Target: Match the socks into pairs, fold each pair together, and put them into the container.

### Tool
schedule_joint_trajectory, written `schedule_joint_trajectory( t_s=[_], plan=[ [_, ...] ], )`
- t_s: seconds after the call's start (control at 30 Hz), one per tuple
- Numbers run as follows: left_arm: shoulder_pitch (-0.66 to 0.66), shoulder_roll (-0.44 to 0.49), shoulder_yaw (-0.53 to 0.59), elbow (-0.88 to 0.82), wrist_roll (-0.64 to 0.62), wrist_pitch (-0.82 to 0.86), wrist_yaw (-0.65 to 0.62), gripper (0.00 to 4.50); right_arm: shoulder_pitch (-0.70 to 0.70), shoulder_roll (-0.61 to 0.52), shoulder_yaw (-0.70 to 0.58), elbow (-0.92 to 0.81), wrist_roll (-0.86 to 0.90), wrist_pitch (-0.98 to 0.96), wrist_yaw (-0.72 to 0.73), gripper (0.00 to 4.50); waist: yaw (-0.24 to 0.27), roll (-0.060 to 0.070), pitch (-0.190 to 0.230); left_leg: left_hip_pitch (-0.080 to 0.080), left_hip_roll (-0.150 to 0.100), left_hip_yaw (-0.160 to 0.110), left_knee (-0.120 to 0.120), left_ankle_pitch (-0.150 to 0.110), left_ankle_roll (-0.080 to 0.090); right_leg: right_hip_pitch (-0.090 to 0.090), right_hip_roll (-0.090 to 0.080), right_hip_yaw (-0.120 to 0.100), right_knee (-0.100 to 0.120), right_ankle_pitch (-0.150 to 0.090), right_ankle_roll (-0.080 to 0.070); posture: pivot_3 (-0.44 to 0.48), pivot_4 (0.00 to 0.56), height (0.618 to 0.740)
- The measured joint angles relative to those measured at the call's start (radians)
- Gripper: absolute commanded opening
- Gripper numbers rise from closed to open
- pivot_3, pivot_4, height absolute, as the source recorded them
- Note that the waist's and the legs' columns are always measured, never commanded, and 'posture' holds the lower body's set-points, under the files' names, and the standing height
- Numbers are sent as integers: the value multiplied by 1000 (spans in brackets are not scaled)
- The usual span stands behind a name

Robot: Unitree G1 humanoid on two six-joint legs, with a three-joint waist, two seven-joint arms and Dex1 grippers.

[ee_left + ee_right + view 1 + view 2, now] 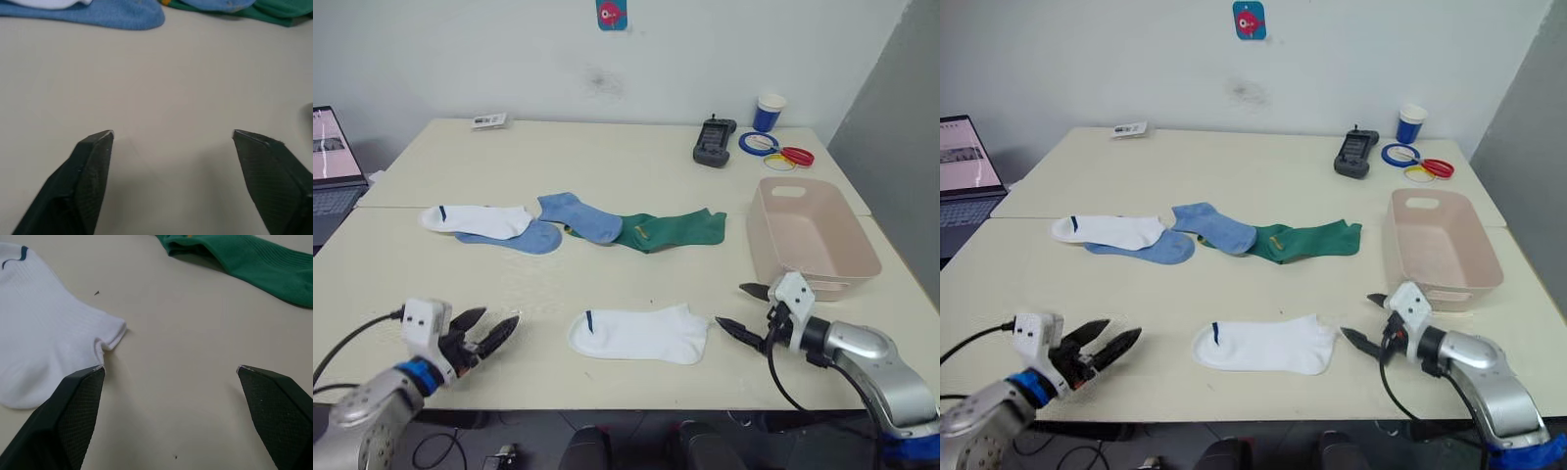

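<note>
From the head, one white sock (639,334) lies alone near the table's front edge, the other socks (576,224) in a row farther back, the tub (811,238) empty at right. Left gripper (171,134) spread over bare table; right gripper (170,368) spread beside the white sock's cuff.

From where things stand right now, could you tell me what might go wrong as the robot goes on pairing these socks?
The far socks overlap: a light blue sock lies over the green socks, so one pinch there may lift mixed colours. The right gripper is open just beside the near white sock; closing now might catch only its edge and drag it along the table.
</note>
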Motion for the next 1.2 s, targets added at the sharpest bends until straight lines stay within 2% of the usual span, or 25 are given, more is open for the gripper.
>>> schedule_joint_trajectory(
  t_s=[0.17,0.53,0.63,0.7,0.8,0.93,1.1,1.2],
  plan=[
    [-2,-10,0,0,34,-53,20,4481,-5,0,1,0,0,-3,4,4500,0,0,0,0,0,0,0,0,0,0,1,-1,0,-1,-1,0,150,740],
    [-5,-12,-5,0,37,-61,19,4481,-38,0,12,17,-3,-13,11,4500,-2,0,0,0,0,0,0,0,0,0,1,-1,0,-1,-1,0,150,740],
    [-8,-20,-6,1,48,-94,22,4481,-107,18,56,19,-8,-14,23,4500,-5,0,0,1,0,0,0,0,0,0,1,0,0,0,-1,0,150,740],
    [-12,-39,-8,1,52,-103,34,4481,-217,52,122,24,-25,1,29,4500,-9,0,0,1,0,0,0,0,0,0,3,0,1,0,-1,0,150,740],
    [-3,-66,-15,-4,58,-113,57,4481,-398,147,196,38,-37,45,26,4500,-9,0,0,1,0,-1,0,0,0,0,3,-1,1,0,-1,0,150,740],
    [37,-117,-15,-45,64,-123,108,4481,-552,249,263,64,-37,80,27,4500,1,-1,-1,-1,3,-1,0,0,0,-1,2,-2,0,0,-1,0,150,740],
    [81,-149,-14,-83,75,-126,162,4481,-584,284,284,111,-41,85,30,4500,10,-3,-2,-2,-1,-1,0,0,0,0,-2,-1,-1,0,-1,0,150,740],
    [21,-138,-21,-90,81,-116,188,4481,-570,268,284,120,-43,83,31,4500,12,-3,-2,-2,-1,-1,0,0,0,0,-2,-2,-1,0,-1,0,150,740]
  ],
)
